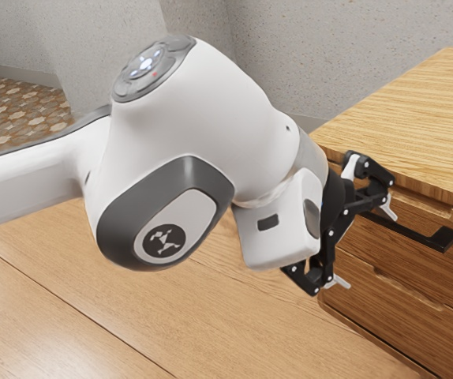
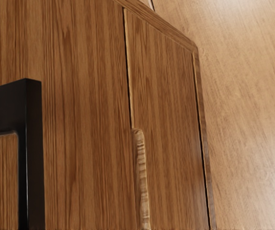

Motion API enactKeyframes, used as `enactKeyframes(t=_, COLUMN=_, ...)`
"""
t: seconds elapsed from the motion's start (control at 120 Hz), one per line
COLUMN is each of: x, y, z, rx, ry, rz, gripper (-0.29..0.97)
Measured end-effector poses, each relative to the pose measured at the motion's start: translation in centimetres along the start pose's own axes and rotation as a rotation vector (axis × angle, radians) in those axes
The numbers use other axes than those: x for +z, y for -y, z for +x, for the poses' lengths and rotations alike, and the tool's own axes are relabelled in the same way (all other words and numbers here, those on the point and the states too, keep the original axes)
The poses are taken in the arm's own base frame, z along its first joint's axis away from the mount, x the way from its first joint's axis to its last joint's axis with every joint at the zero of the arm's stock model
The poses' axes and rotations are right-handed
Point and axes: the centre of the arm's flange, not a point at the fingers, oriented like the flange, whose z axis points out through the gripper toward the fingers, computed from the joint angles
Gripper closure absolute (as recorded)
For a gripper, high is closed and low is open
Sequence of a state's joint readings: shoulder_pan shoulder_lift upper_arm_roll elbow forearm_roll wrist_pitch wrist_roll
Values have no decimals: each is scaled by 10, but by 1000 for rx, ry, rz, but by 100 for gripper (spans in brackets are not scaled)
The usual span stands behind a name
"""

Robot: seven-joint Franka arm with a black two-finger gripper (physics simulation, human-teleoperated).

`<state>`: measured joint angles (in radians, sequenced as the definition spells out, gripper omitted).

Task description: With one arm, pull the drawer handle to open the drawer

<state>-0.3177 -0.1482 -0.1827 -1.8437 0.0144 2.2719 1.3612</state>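
Arm (image 1: 187, 158) comes in from the left over the wood floor (image 1: 92, 316), wrist pointing right at the cabinet front. Gripper (image 1: 362, 245) is spread wide, one finger high and one low, at the near left end of the handle (image 1: 424, 230). The bar's end sits in the gap close to the upper finger. I can't see both fingers pressing on it, so nothing is clamped and nothing is carried. The handle is a black bar standing off the upper drawer (image 1: 428, 267), just under the cabinet top (image 1: 424, 118), and runs right and away from the gripper. The wrist view looks along the fronts: handle (image 2: 29, 153) corner beside the hand, upper drawer (image 2: 80, 120), then a seam with a small notch (image 2: 140, 177), then the lower drawer (image 2: 171, 143), then floor (image 2: 252, 120). The two fronts look flush at the seam. Count: one arm, one gripper, one handle, two drawer fronts (image 1: 400, 324), two notches. Grey wall (image 1: 329, 47) is at the far side.
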Motion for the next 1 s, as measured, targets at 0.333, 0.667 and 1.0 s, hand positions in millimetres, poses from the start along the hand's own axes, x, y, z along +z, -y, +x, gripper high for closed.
enactKeyframes(t=0.333, x=12, y=8, z=-5, rx=-20, ry=42, rz=3, gripper=0)
enactKeyframes(t=0.667, x=24, y=14, z=-4, rx=-49, ry=39, rz=-3, gripper=-2)
enactKeyframes(t=1.0, x=25, y=9, z=-1, rx=-70, ry=39, rz=-15, gripper=0)
